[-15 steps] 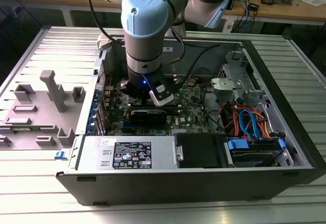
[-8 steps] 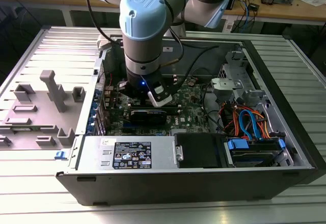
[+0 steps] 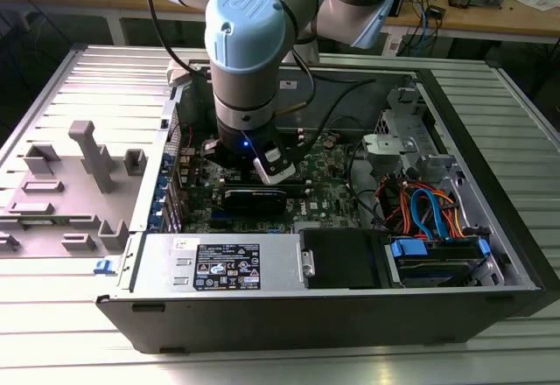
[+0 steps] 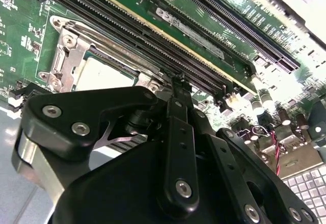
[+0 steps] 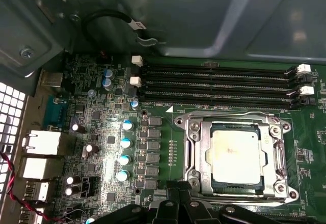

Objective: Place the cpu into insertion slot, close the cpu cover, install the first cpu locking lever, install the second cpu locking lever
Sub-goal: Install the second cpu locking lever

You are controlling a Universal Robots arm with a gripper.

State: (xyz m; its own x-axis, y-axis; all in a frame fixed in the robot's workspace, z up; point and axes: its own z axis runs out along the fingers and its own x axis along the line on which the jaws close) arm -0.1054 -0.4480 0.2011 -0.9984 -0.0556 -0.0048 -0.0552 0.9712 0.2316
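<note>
The cpu (image 5: 237, 155), a dull silver square, lies flat in the insertion slot (image 5: 189, 169) of the green motherboard (image 5: 102, 132). The cpu cover (image 5: 204, 155), a silver frame plate, lies down around the chip. A thin wire lever (image 5: 229, 115) runs along the socket's side facing the memory slots. My gripper (image 5: 179, 196) hovers just off the socket's opposite side, its black fingertips together with nothing seen between them. In the second wrist view the gripper (image 4: 178, 81) points at the board beside the socket (image 4: 69, 61) and the cpu (image 4: 102, 76). In the exterior view the arm's wrist (image 3: 245, 131) hangs over the motherboard (image 3: 324, 197) inside the open computer case.
Long black memory slots (image 5: 214, 84) lie beside the socket, and upright capacitors (image 5: 125, 142) stand on its other side. In the case, a power supply (image 3: 219, 262) and a drive bay with orange and blue cables (image 3: 429, 219) line the front. A grey fixture (image 3: 83, 166) stands at the exterior view's left.
</note>
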